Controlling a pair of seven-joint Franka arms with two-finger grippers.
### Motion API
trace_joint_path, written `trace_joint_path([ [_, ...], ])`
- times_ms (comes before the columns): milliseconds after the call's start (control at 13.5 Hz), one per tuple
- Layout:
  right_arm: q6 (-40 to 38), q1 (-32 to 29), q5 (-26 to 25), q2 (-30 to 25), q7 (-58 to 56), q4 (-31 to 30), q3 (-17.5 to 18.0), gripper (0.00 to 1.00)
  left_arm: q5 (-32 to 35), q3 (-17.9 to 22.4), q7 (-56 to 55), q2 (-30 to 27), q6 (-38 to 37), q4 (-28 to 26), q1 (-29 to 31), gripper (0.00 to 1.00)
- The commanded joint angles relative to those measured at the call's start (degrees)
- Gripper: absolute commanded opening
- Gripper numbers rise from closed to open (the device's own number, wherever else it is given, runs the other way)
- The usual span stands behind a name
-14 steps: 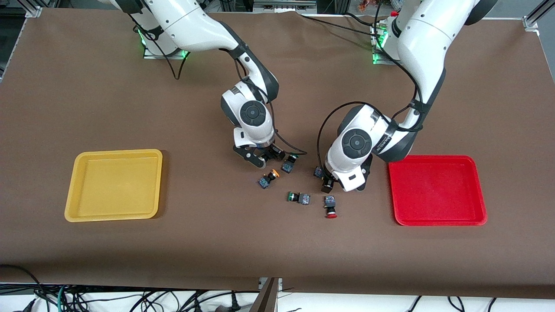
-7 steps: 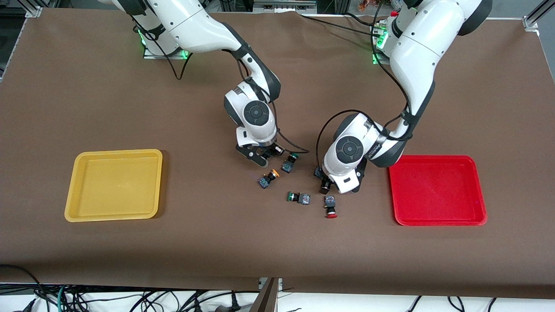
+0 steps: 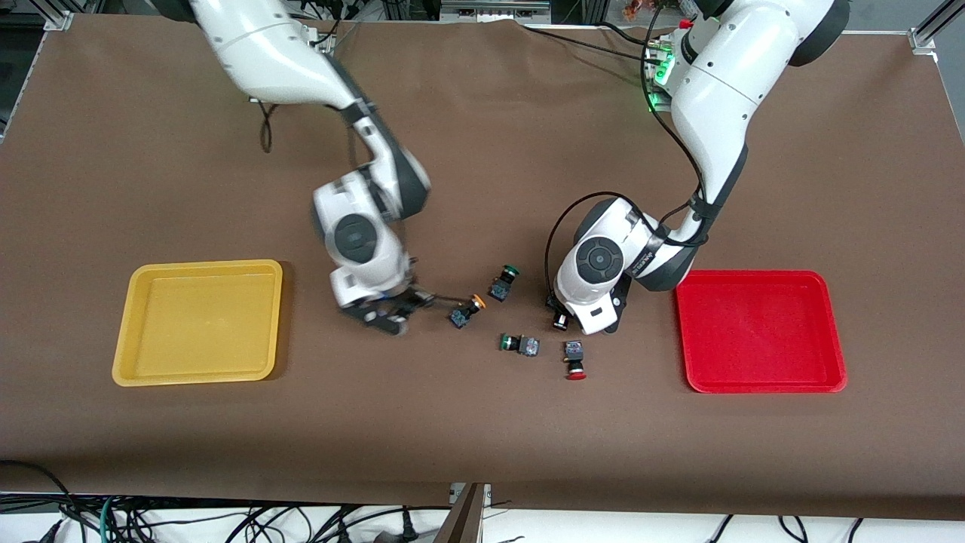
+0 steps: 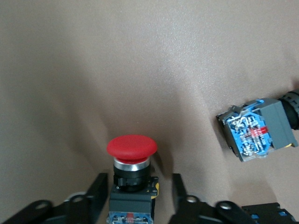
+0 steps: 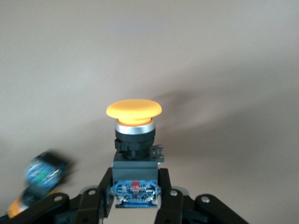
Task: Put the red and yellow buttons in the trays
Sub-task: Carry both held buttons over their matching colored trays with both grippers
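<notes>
Both grippers at buttons, mid-table between the two trays

The right gripper (image 5: pixel 135 198) pinches the yellow button (image 5: pixel 134 140) by its body. The left gripper's (image 4: pixel 138 198) jaws flank the red button (image 4: pixel 132 170); whether they grip it is unclear. The buttons look light, rigid and top-heavy: hold the square body, not the smooth cap.

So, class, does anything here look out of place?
Nothing damaged. Two green-capped buttons lie among the loose ones, matching neither tray. Right gripper holds a yellow button above the table; left gripper straddles a red button.
</notes>
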Motion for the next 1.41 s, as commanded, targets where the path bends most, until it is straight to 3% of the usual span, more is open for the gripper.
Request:
trace_joint_path([
  [0,-6.54,-9.06,0.18,-4.19,-15.53,-1.07,1.12,0.02,2.23,0.35,-1.78,-0.34,0.54,-0.02,-0.36,0.11],
  [222,-10.77,-15.85,-0.26,-6.21,-29.87,-1.07,-0.71,0.02,2.31,0.35,-0.73,-1.30,-0.42,0.68,0.25,0.07],
  [519,-12.27,-18.05,0.26,-5.60,-47.88,-1.34,-10.64,0.02,0.47,-0.88,4.71,-7.71,-8.93,2.61,2.62,0.07],
  [667,-12.27,-22.52,0.18,-5.17,-53.01,-1.42,-10.74,0.03,-0.23,-0.89,11.36,-10.17,-10.52,2.18,4.12,0.06],
  [889,-10.09,-25.96,0.61,-2.18,-58.20,-1.43,-10.74,0.04,-0.58,-0.97,25.68,-12.46,-13.43,0.95,9.81,0.04],
  [1333,-4.54,-29.04,0.70,2.66,-64.45,-1.95,-10.74,0.07,-2.17,-2.12,73.47,-17.13,-14.22,-6.70,28.62,0.00],
])
